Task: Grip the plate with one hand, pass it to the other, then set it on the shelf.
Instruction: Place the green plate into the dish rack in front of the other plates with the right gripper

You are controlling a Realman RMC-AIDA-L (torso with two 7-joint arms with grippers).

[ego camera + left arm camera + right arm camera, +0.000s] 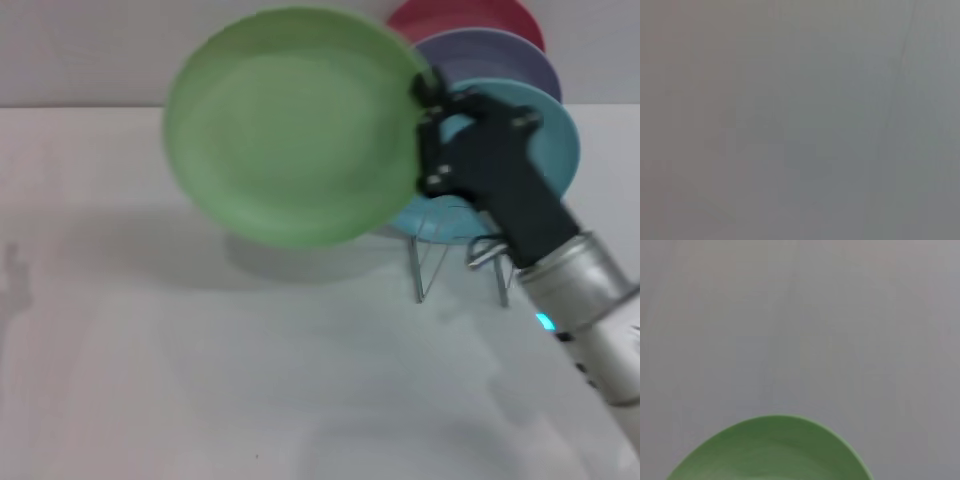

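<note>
The light-green plate (295, 125) hangs in the air, tilted up on edge and facing me, above the white table. My right gripper (432, 100) is shut on its right rim and holds it just left of the shelf (455, 262), a silver wire rack. The plate's rim also shows in the right wrist view (772, 450). My left gripper is out of the head view; the left wrist view shows only a plain grey surface.
A turquoise-blue plate (555, 150), a lavender plate (500, 60) and a red plate (465, 20) stand upright in the rack behind my right gripper. The white table (250, 370) stretches in front and to the left.
</note>
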